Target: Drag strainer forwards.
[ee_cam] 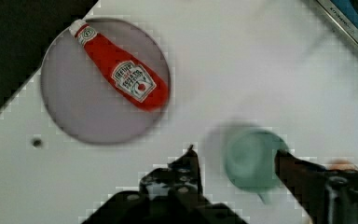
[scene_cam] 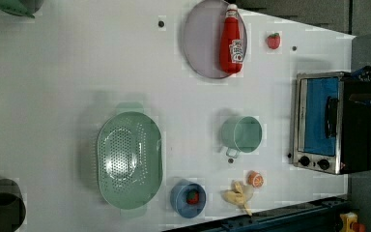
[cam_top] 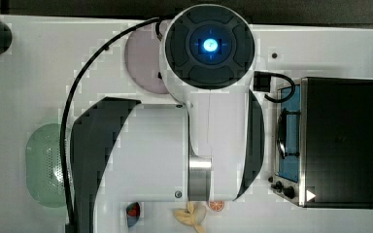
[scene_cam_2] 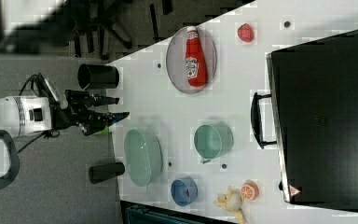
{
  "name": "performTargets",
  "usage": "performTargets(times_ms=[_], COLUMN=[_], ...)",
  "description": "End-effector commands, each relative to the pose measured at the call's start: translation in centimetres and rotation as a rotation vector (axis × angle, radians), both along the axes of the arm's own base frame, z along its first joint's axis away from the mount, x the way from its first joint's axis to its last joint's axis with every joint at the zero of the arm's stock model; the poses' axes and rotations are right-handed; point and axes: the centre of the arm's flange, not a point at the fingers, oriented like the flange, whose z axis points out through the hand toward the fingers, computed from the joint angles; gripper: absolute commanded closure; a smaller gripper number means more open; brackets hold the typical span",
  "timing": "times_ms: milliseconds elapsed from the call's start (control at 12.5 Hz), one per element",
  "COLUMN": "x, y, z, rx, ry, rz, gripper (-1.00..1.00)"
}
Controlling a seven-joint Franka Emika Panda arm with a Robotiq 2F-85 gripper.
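Note:
The strainer [scene_cam: 129,159], a pale mint-green oval bowl with a patch of tiny holes, rests flat on the white table. It also lies at the top view's left [cam_top: 46,165], partly covered by the arm and its cable, and in the right view [scene_cam_2: 142,157]. My gripper [scene_cam_2: 121,107] hangs open well above the table and holds nothing. In the right view it sits up and to the left of the strainer, apart from it. The wrist view has the two fingers spread wide [ee_cam: 234,154], with the teal cup [ee_cam: 249,158] far below between them.
A ketchup bottle [scene_cam: 232,41] lies on a grey-lilac plate [scene_cam: 203,38]. The teal cup [scene_cam: 241,134], a blue bowl [scene_cam: 187,198], a banana [scene_cam: 236,195] and an orange half [scene_cam: 255,179] sit near the strainer. A toaster oven [scene_cam: 328,121] stands beyond the cup.

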Motion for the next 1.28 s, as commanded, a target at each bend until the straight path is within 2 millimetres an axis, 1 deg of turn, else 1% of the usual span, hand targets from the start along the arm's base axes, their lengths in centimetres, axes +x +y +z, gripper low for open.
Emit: performTargets(times_ms=[80, 160, 240, 400, 560, 720, 880, 1120, 1280], x=[-9.4, -9.3, -9.2, -8.9, -8.5, -8.1, -7.9, -8.0, -8.3], y=[-0.5, -0.1, 0.7, 3.6, 7.4, 11.8, 16.8, 23.8, 27.8], z=[7.2, 7.0, 6.5, 5.0, 3.5, 1.7, -0.5, -4.5, -7.9], rx=[0.024, 0.022, 0.020, 0.009, -0.008, -0.026, -0.041, -0.040, -0.032], ry=[0.034, 0.038, 0.049, 0.079, 0.103, 0.113, 0.116, 0.120, 0.146], rz=[0.013, 0.020, 0.035, 0.088, 0.131, 0.135, 0.108, 0.071, 0.019], gripper=[-0.58, -0.80, -0.99, -1.00, -1.00, -1.00, -1.00, -1.00, -1.00])
